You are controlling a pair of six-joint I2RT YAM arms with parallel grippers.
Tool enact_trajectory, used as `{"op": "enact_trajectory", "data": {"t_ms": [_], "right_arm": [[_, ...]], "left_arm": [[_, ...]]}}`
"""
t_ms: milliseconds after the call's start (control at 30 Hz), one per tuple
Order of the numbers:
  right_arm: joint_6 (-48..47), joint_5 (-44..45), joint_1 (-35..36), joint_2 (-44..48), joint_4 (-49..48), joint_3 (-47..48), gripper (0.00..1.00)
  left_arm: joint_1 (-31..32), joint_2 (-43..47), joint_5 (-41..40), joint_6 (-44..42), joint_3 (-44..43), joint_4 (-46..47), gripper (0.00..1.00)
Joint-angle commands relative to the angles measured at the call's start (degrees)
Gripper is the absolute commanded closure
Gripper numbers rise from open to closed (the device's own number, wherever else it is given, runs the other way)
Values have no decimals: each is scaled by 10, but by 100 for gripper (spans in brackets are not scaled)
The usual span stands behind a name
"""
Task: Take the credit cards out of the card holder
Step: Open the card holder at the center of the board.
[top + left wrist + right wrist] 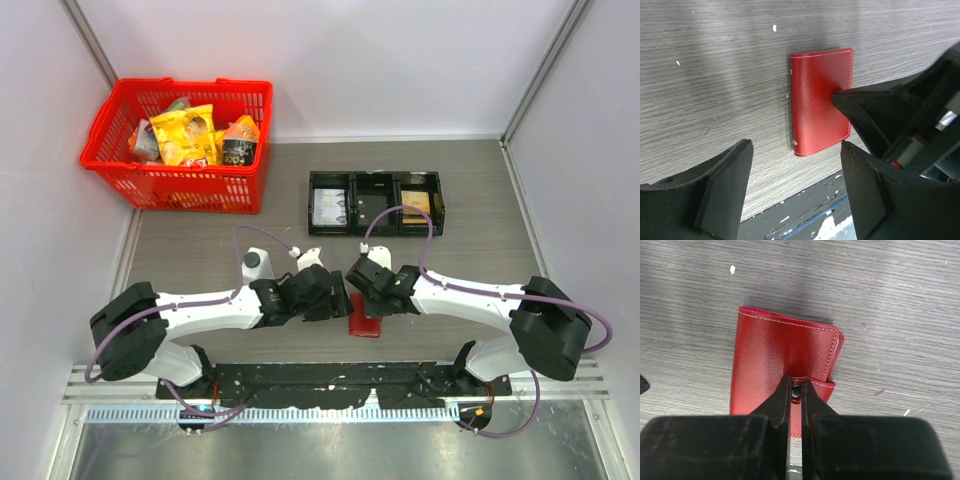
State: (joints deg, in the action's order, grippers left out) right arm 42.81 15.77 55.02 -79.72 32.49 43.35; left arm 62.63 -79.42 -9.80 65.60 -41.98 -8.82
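The closed card holder (785, 360) lies flat on the worktop (900, 300), probably light and slick. The right pincer (796, 389) is clenched at its 3 o'clock snap tab (821, 385), the likeliest hold; the left pincer (796, 150) hangs released.

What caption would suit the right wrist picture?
Right gripper, fingers closed, at the snap tab of the closed red card holder.

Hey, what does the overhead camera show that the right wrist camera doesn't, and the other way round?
Only overhead: the red basket of snack packs and the black tray. Only right wrist: the snap tab, pinched by the right pincer. Both: the closed red card holder lying on the table.
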Motion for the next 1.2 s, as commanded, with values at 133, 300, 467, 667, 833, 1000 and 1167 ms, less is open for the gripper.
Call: {"op": "enact_trajectory", "data": {"t_ms": [133, 300, 467, 667, 833, 1000, 1167], "right_arm": [[12, -14, 3, 75, -99, -42, 99], [24, -5, 3, 119, -150, -76, 99], [28, 1, 3, 153, -195, -110, 99], [41, 44, -18, 209, -194, -155, 96], [59, 63, -66, 216, -165, -181, 83], [63, 50, -113, 215, -145, -183, 63], [33, 27, -114, 230, -145, -152, 15]], "left_arm": [[-19, -81, 64, 14, -45, 23, 29], [-27, -118, 70, 15, -56, 27, 36], [-28, -153, 58, 15, -61, 18, 49], [-48, -181, 21, -7, -73, -8, 71], [-76, -193, -6, -49, -101, -43, 76], [-95, -189, -35, -102, -128, -66, 76], [-95, -196, -47, -150, -161, -88, 74]]}}
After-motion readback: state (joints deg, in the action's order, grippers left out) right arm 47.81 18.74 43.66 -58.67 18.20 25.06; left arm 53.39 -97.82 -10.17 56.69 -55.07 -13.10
